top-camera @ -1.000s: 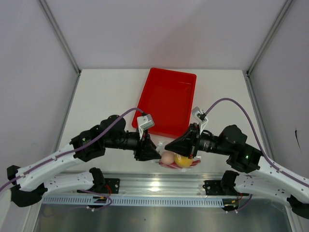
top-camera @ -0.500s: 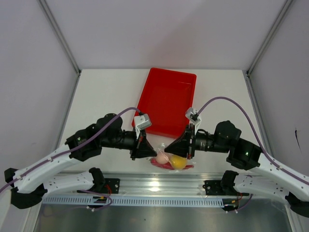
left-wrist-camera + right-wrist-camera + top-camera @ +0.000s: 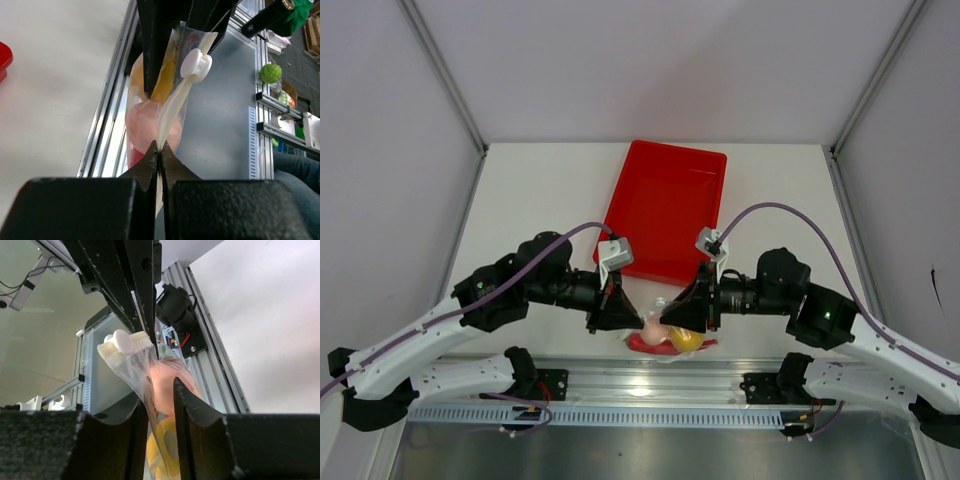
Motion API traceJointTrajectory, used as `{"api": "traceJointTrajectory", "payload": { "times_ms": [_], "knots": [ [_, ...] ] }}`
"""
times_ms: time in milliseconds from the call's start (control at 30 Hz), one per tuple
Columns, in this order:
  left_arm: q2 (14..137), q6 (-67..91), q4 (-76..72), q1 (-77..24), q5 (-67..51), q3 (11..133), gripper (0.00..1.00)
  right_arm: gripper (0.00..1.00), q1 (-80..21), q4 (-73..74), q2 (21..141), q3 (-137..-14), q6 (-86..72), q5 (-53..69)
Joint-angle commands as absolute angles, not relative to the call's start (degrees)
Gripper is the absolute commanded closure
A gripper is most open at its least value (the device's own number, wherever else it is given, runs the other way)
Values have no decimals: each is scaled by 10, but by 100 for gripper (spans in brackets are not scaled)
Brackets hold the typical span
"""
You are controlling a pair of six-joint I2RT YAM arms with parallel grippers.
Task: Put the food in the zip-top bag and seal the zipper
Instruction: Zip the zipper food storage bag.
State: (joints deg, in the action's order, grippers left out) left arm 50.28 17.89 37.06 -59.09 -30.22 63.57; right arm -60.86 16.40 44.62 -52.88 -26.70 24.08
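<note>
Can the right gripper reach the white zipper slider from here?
Probably yes: the right gripper stands open astride the bag, with the slider just ahead; the left gripper pinches the bag close by.

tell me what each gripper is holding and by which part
The left gripper is pinched shut on the zip-top bag at its zipper edge. The right gripper straddles the bag with jaws apart, gripping nothing.
</note>
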Motion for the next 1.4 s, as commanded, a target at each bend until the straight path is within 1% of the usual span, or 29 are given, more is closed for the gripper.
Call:
{"api": "traceJointTrajectory", "payload": {
  "times_ms": [0,200,367,533,600,700,733,800,1033,1067,1133,1167,1200,1233,1367],
  "knots": [
    [505,171,360,-588,-328,663,99,72,-603,154,456,-546,-251,272],
    [515,169,370,-588,-330,662,99,72,-588,148,468,-563,-246,308],
    [519,169,370,-588,-333,654,99,75,-577,159,478,-581,-237,326],
    [523,169,370,-588,-334,650,99,79,-575,167,489,-592,-231,350],
    [524,169,370,-588,-334,649,99,84,-574,168,490,-593,-230,355],
    [525,169,369,-588,-336,648,100,88,-573,172,490,-593,-229,353],
    [524,169,369,-588,-336,648,99,94,-572,172,490,-592,-227,354],
    [525,169,370,-588,-336,648,99,100,-572,172,490,-592,-228,352],
    [526,167,374,-588,-323,649,99,100,-570,158,487,-585,-236,349],
    [525,168,375,-588,-319,652,91,100,-569,158,484,-584,-236,341],
    [522,170,372,-588,-308,655,67,100,-570,159,484,-581,-241,332],
    [520,171,370,-588,-305,654,58,100,-570,158,483,-579,-242,328],
    [516,171,367,-588,-301,657,52,100,-570,154,483,-574,-243,326],
    [503,177,348,-588,-272,657,37,100,-570,142,482,-567,-254,323],
    [491,190,309,-588,-243,655,36,100,-571,131,482,-558,-260,324]
  ]
}}
